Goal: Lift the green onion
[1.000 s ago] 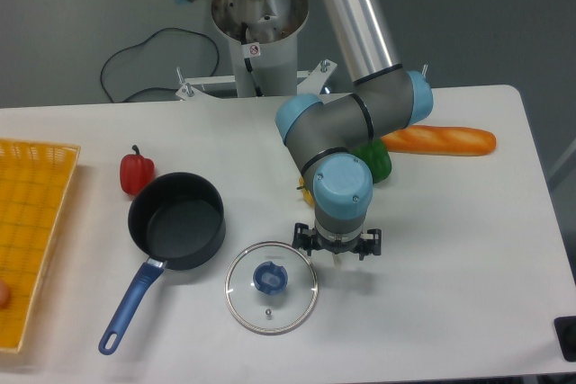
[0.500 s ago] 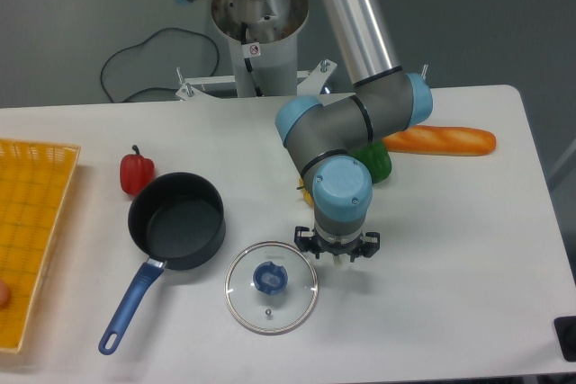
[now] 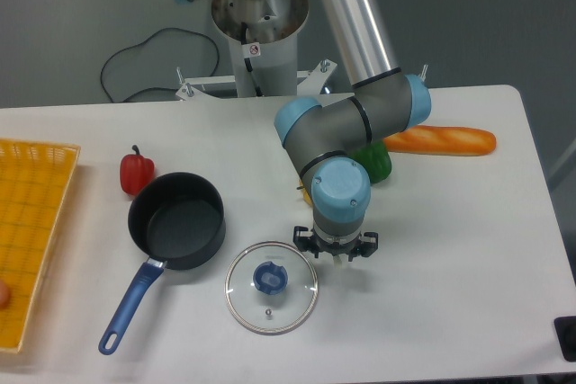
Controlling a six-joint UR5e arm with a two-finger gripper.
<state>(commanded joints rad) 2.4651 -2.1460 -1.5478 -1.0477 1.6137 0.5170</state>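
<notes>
- The green onion: honestly I can't pick it out from this angle. My own wrist covers the patch of table where it would be, and all that peeks out is a small pale tip [image 3: 334, 260] just under my gripper, plus a tiny yellowish sliver at the left edge of my wrist. Can't say for sure either is the onion.
- My gripper [image 3: 337, 249] points straight down, low over the white table [image 3: 468, 258], just right of the glass lid. Only the dark bracket shows below my blue wrist cap, so whether my fingers are spread or pinched on something, I can't tell.
- The glass lid [image 3: 270, 288] lies flat on the table with its blue knob up, right beside my gripper on the left and apart from the pot.
- The dark saucepan [image 3: 176, 220] sits upright farther left, blue handle running toward the front-left edge. It looks bare inside.
- A red bell pepper [image 3: 136, 174] stands just behind the pot's left side, very close to the rim.
- A green bell pepper [image 3: 376, 163] is tucked behind my forearm, only partly visible.
- A baguette [image 3: 443, 140] lies crosswise just right of the green pepper, toward the table's far right.
- A yellow mesh basket [image 3: 31, 222] sits at the far left edge, cropped by the frame, with something small and orangey at its left rim that I can't identify.
- My base column stands behind the table, with a black cable looped on the floor to its left.
</notes>
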